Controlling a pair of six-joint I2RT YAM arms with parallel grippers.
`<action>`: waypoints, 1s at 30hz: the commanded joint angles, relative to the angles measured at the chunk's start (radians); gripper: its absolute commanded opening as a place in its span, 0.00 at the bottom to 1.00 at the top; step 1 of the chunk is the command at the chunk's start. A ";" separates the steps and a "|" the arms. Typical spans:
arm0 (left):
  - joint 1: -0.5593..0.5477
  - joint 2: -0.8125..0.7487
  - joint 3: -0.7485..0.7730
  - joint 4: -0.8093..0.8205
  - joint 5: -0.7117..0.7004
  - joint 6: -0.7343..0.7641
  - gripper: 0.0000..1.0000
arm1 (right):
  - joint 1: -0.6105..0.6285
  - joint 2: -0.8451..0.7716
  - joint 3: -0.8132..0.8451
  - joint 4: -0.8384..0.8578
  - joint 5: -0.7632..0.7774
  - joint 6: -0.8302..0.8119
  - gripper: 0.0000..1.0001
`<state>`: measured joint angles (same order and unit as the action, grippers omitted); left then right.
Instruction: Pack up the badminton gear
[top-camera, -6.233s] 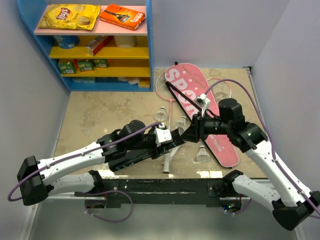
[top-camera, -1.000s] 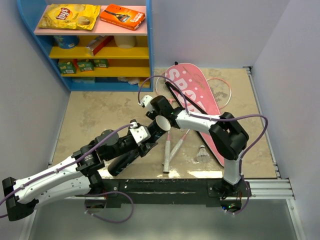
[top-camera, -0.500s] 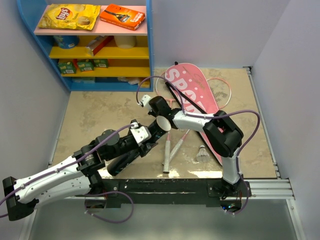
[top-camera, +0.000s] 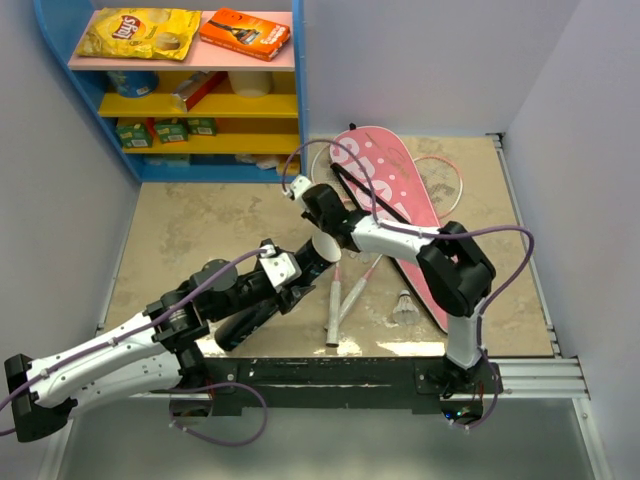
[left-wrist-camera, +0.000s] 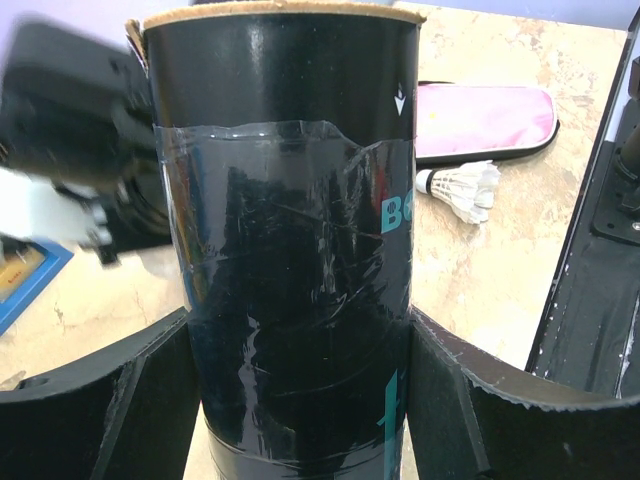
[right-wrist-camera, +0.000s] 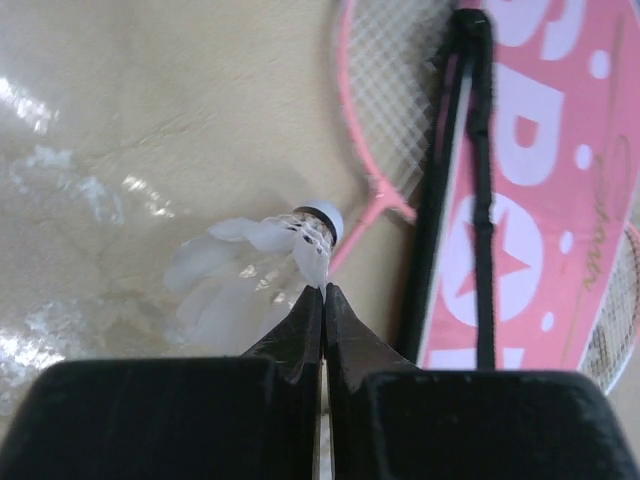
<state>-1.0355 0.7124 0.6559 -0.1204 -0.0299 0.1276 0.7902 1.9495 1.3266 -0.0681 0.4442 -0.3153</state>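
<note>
Right gripper (right-wrist-camera: 322, 292) fingers are pressed together, pinching a white shuttlecock (right-wrist-camera: 250, 265) by its feathers, just beside the pink racket (right-wrist-camera: 385, 110). Left gripper (left-wrist-camera: 300, 330) fingers clamp the black tube (left-wrist-camera: 290, 200) from both sides.

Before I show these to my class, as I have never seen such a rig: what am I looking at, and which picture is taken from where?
These are two robot arms bolted at the near edge of a table, each ending in a two-finger gripper. The wide picture looks down from above and behind them; the other two come from cameras on the wrists. The left gripper clamps a black tube. The right gripper is shut, pinching a white shuttlecock by its feathers. On the table lie a pink bag lettered SPORT, two pink rackets and a second shuttlecock. The shelf behind holds snacks.
</note>
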 joint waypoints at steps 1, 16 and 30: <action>-0.001 -0.018 -0.009 0.057 -0.007 0.024 0.00 | -0.034 -0.136 0.114 -0.105 0.117 0.140 0.00; -0.001 0.021 -0.006 0.051 -0.010 0.046 0.00 | -0.166 -0.553 0.069 -0.311 -0.412 0.461 0.00; -0.001 0.006 -0.002 0.005 -0.059 0.081 0.00 | -0.244 -0.817 -0.033 -0.367 -0.829 0.579 0.00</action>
<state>-1.0355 0.7502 0.6559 -0.1295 -0.0559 0.1673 0.5793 1.1858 1.2827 -0.4198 -0.2314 0.2211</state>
